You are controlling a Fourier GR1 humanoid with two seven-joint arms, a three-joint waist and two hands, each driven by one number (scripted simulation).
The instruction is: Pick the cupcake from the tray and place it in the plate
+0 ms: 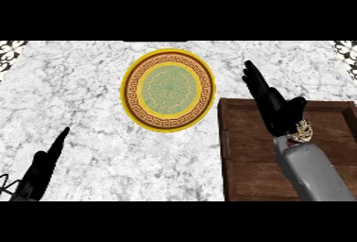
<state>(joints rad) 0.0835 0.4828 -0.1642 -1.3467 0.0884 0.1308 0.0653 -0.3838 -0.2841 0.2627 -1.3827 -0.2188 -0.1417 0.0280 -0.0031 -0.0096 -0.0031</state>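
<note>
right robot hand (pixel 274 105) extends straight-fingered over tray (pixel 241 142), apparently beside cupcake (pixel 302 132).

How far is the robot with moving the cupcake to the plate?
Nothing is finished: the plate holds nothing. The right hand is over the wooden tray, fingers straight, beside the cupcake, which is not yet gripped. The left hand rests at lower left. Grasping, carrying and placing remain.

A white, grey-veined marble counter (pixel 90 123) fills the scene; black-and-white patterned tiles (pixel 12 47) show at both far corners.
</note>
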